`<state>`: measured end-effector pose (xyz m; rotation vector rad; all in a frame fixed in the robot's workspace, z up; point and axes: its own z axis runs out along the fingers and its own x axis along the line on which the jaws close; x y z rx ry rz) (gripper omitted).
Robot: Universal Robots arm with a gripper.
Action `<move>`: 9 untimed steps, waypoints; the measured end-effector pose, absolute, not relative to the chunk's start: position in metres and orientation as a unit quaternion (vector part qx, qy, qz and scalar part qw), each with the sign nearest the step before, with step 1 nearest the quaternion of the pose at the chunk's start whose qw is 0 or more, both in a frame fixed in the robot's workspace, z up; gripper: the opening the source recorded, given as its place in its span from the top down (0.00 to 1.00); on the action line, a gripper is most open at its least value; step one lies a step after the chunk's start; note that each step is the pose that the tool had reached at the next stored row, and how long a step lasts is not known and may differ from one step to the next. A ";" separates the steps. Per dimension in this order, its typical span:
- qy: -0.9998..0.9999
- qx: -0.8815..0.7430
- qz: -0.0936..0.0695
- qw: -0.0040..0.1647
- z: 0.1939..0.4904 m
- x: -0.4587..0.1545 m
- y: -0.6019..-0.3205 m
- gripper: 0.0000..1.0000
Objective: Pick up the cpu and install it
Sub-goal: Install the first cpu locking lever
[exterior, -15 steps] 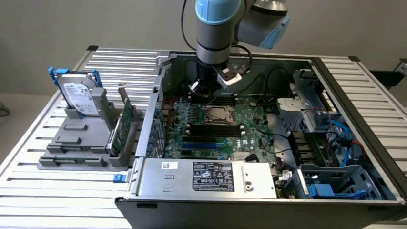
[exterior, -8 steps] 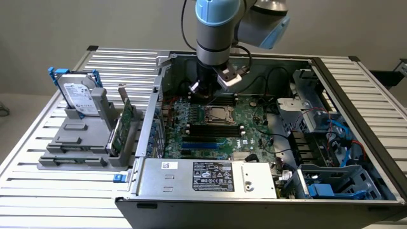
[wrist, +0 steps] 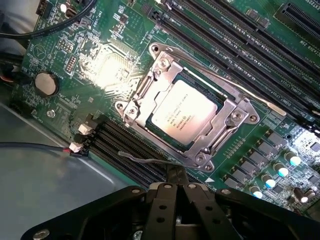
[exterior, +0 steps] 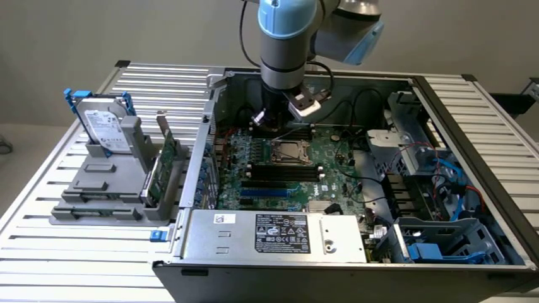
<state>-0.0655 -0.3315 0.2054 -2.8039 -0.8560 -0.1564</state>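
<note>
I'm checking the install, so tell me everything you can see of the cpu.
The cpu is a small flat square chip with a silvery-white metal top that carries faint printed text, and a thin green rim. It lies flat in the motherboard socket, whose metal frame surrounds its edges. The shut gripper is off it, beside the socket, and nothing holds the chip.

- In the wrist view, the metal socket frame (wrist: 227, 120) covers the rim of the cpu (wrist: 182, 114), and the chip's print is too blurred to read.
- Glare washes out a patch of the motherboard (wrist: 112, 67) beside the socket.
- The body of the gripper (wrist: 176, 172) runs off the frame's edge.
- In the exterior view, the arm (exterior: 284, 38) is cut off at the top edge.
- The label on the hard drive (exterior: 107, 129) is too small to read.
</note>
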 end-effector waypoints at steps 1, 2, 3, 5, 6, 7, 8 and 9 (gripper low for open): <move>-0.290 -0.950 -0.054 0.102 0.205 -0.065 -0.332 0.89; -0.290 -0.950 -0.055 0.102 0.204 -0.065 -0.332 0.89; -0.290 -0.950 -0.056 0.102 0.204 -0.065 -0.331 0.89; -0.291 -0.950 -0.058 0.101 0.203 -0.064 -0.332 0.89; -0.291 -0.950 -0.058 0.101 0.203 -0.064 -0.332 0.89; -0.291 -0.950 -0.059 0.101 0.202 -0.064 -0.331 0.89; -0.291 -0.950 -0.060 0.100 0.202 -0.063 -0.331 0.89; -0.291 -0.950 -0.061 0.100 0.202 -0.063 -0.331 0.89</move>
